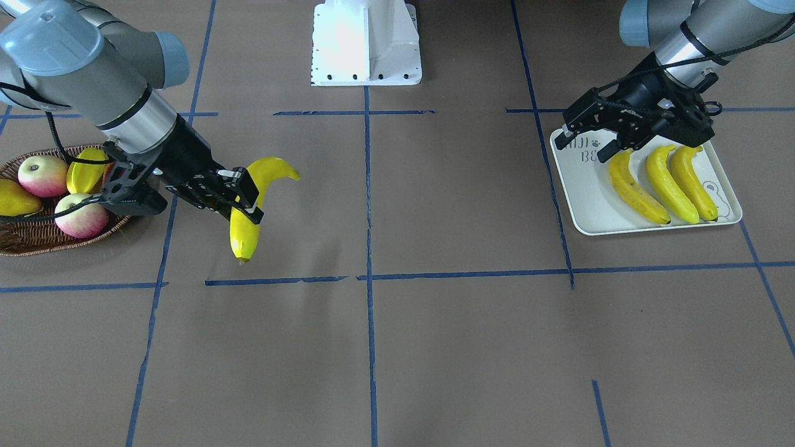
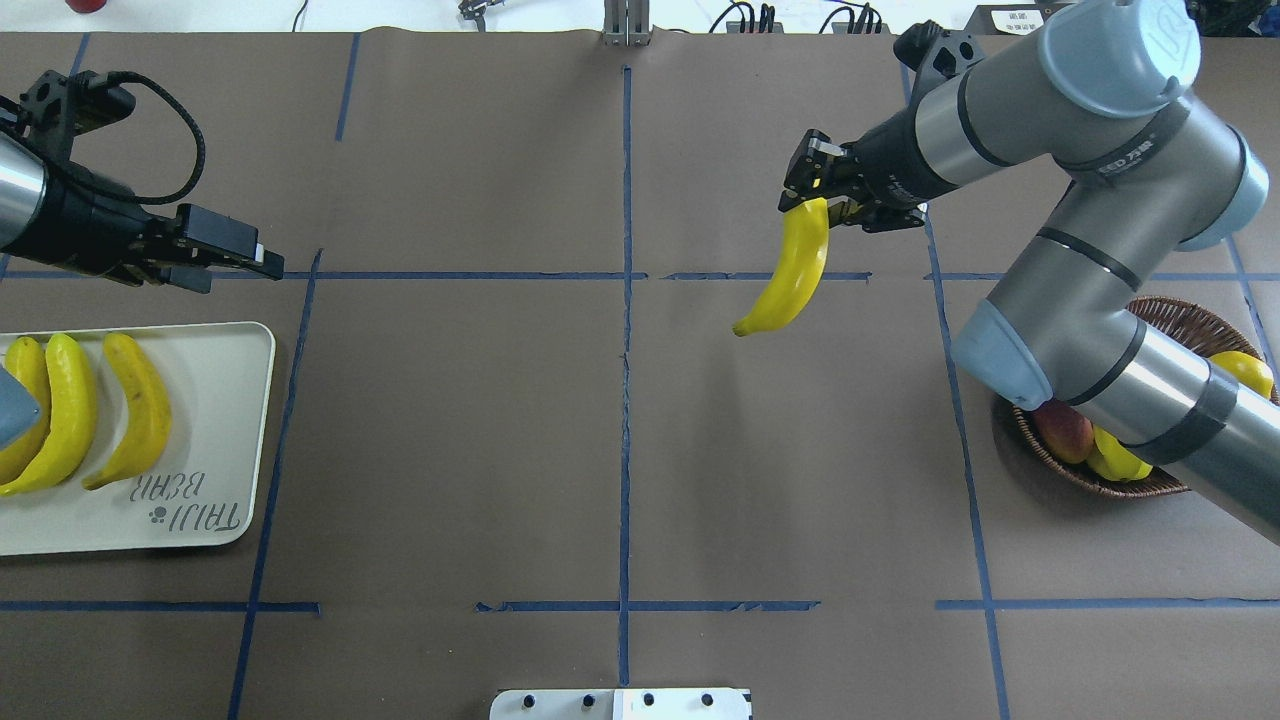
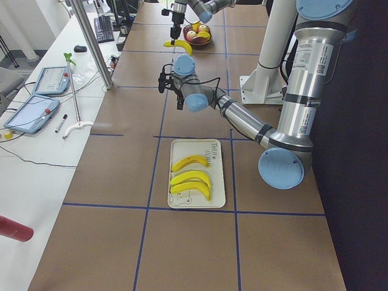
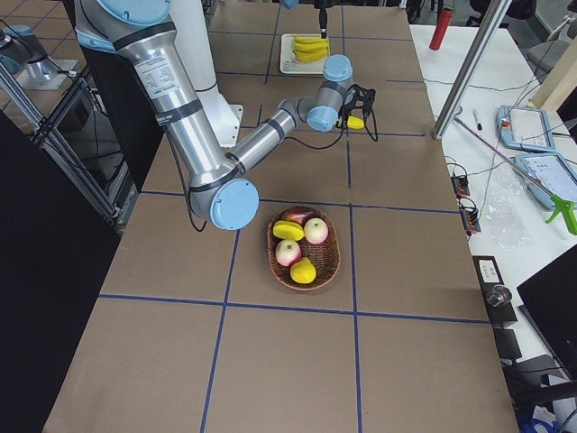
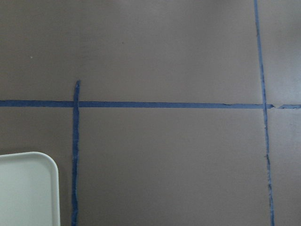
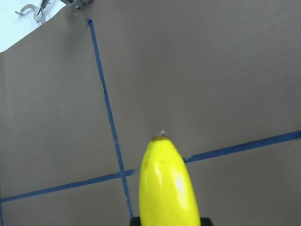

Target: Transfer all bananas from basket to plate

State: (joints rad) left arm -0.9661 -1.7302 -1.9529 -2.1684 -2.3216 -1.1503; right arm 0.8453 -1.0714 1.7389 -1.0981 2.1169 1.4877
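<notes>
Banana (image 1: 267, 172) smooth, curved, likely light and firm; right gripper (image 1: 245, 202) clamps it around middle, good balance there. Left gripper (image 1: 585, 146) spread apart, nothing held.

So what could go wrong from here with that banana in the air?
The right gripper holds the banana in the air over the table, well short of the plate; a slip would drop it. The left gripper hovers at the plate's edge, well away from the right one.
</notes>
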